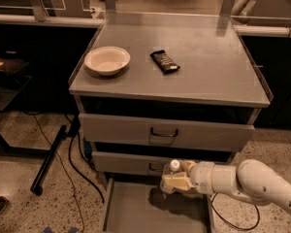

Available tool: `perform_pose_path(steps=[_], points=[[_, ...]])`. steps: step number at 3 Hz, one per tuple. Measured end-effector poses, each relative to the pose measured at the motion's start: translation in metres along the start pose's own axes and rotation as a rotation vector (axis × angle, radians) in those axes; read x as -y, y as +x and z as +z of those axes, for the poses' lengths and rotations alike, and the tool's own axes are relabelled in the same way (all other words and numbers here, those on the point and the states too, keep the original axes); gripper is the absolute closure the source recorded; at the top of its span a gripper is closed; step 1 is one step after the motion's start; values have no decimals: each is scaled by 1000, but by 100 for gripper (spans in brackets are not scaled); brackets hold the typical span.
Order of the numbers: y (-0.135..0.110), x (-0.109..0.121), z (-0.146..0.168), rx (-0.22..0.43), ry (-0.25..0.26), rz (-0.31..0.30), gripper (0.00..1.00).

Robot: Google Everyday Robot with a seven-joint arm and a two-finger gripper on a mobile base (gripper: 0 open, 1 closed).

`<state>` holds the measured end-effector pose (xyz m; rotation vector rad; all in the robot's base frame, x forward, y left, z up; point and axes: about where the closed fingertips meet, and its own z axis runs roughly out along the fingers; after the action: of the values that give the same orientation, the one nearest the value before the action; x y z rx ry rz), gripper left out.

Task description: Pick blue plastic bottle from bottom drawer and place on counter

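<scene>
The blue plastic bottle [173, 174], clear with a white cap, stands upright in my gripper [175, 181], which is shut on its body. The arm reaches in from the lower right. The bottle hangs above the pulled-out bottom drawer [136, 210], a flat grey tray, just in front of the middle drawer's front. Its shadow falls on the tray floor. The counter [203, 67] is the grey metal top of the cabinet, well above the bottle.
A cream bowl [107, 59] sits at the counter's left and a dark snack bar [165, 61] lies near its middle. Two shut drawers with dark loop handles [164, 132] are above the open tray. Black cables and a bar [51, 157] lie on the floor at left.
</scene>
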<state>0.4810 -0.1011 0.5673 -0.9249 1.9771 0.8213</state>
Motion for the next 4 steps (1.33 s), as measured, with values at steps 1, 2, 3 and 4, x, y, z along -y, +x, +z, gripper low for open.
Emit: perform_pose_path(steps=[1,2,3,4], points=[[-6,0,-3,-9,3,-10,100],[-30,2,-27,-37,15,-26,100],[-67,3,-55,-46,50,-69,100],[-116,4,-89,-43,102,-140,100]])
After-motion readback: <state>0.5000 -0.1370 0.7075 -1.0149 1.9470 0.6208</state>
